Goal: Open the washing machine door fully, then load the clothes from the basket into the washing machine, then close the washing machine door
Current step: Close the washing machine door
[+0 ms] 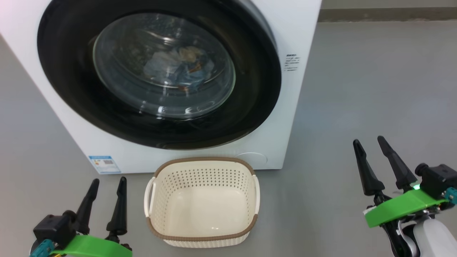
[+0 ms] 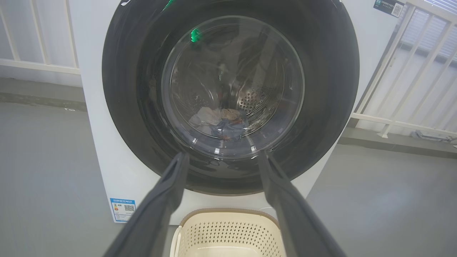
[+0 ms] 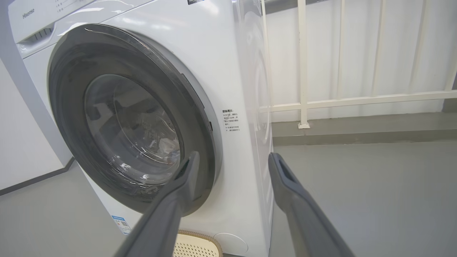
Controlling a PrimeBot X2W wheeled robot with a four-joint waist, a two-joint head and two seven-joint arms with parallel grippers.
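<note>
The white washing machine (image 1: 296,103) stands ahead with its round black door (image 1: 71,85) closed flat against the front. Through the glass window, the light blue and pale clothes (image 1: 178,66) lie inside the drum, also seen as clothes (image 2: 221,123) in the left wrist view. The cream basket (image 1: 201,201) sits on the floor right below the door, with nothing inside. My left gripper (image 1: 109,184) hovers open to the basket's left. My right gripper (image 1: 369,142) stands open off to the right, away from the machine, nothing between its fingers.
Grey floor (image 1: 375,89) spreads wide to the machine's right. A white railing (image 3: 321,103) runs behind the machine along the wall. A blue label (image 1: 104,164) marks the machine's lower left front.
</note>
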